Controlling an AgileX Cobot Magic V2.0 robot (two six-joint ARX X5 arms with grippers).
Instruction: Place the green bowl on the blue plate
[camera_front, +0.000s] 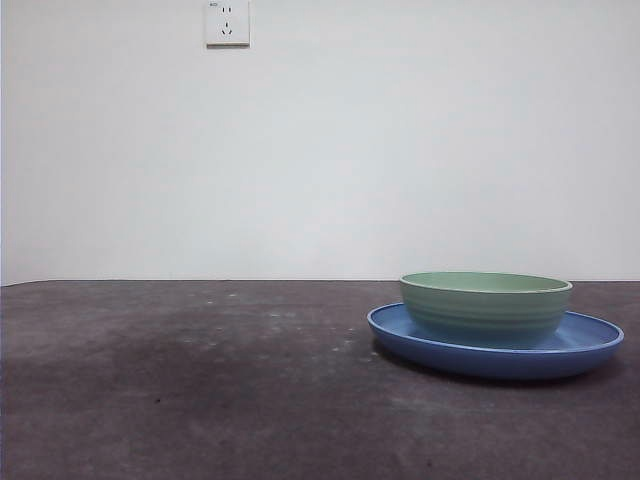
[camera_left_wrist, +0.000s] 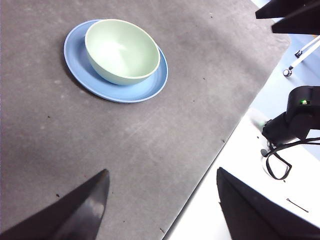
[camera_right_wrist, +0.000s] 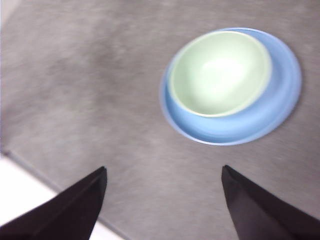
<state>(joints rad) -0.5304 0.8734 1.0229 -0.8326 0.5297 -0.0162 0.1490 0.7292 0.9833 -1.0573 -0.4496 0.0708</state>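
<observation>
The green bowl (camera_front: 486, 305) sits upright on the blue plate (camera_front: 590, 345) at the right of the dark table, off-centre on the plate. Both show in the left wrist view, bowl (camera_left_wrist: 122, 50) on plate (camera_left_wrist: 145, 87), and in the right wrist view, bowl (camera_right_wrist: 220, 72) on plate (camera_right_wrist: 285, 95). My left gripper (camera_left_wrist: 162, 200) is open and empty, high above the table and well away from the bowl. My right gripper (camera_right_wrist: 165, 200) is open and empty, also raised and apart from the bowl. Neither gripper shows in the front view.
The dark grey mat (camera_front: 200, 380) covers the table. Its edge (camera_left_wrist: 225, 140) meets a white surface. A black device with cables (camera_left_wrist: 292, 125) stands off the mat. A wall socket (camera_front: 227, 22) is on the white wall behind.
</observation>
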